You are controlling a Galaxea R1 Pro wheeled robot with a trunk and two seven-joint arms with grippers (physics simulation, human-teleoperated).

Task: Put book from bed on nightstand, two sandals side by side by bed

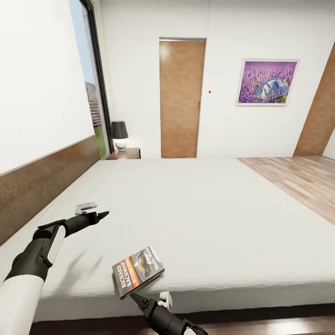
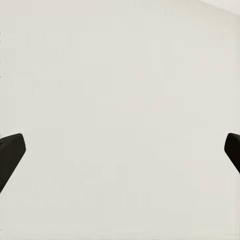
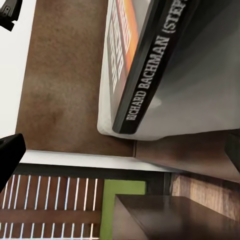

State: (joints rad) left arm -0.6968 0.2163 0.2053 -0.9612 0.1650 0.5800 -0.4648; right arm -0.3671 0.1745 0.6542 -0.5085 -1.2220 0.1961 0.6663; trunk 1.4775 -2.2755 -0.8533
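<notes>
1. The book [image 1: 138,271] lay at the lower centre of the head view, on the bed [image 1: 209,209] right at its near edge, one corner seemingly past the mattress lip. It lay flat with its cover up.
2. The right gripper [image 1: 139,298] sat just below the book at the bottom of the head view, its dark finger pointed at the book's near edge. Whether it touched the book, I could not tell. In the right wrist view the spine filled the upper middle, with one fingertip at the left edge and the other at the right edge — spread wide, nothing between them.
3. The left gripper [image 1: 95,215] hovered over the mattress at left centre of the head view. Its wrist view showed two fingertips far apart against plain pale bedding — open and empty.
4. Judgement on the step in hand, taking hold of the book: the thin book lay flat, so a pinch across the overhanging corner looked the best way in, one finger under and one over, closing before any lift. Pushing forward would likely slide it away.
5. One nightstand [image 1: 124,153] with a lamp [image 1: 119,135] stood at upper left, beyond the bed's far edge.
6. Legible writing: "RICHARD BACHMAN" in white on cover and spine, then "(STEP" cut off by the frame. Smaller print in the cover's orange band was unreadable.
</notes>
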